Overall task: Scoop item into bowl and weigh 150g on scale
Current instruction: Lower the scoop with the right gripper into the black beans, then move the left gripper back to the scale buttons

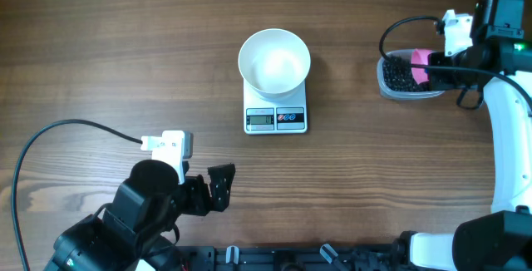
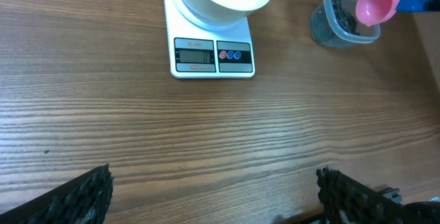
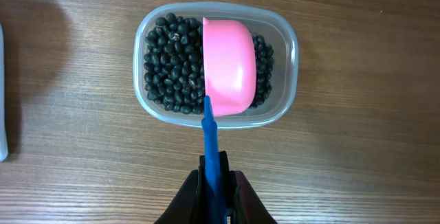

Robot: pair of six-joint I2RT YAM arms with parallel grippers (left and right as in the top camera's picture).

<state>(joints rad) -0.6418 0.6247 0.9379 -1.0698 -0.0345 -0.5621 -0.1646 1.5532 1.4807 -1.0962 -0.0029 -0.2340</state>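
2 grippers differ: the right gripper clamps the pink scoop by its blue handle, long axis 6 to 12 o'clock, over the beans in the clear tub. Overhead, the bowl on the scale lies at 9 o'clock from the tub. The left gripper gapes empty.
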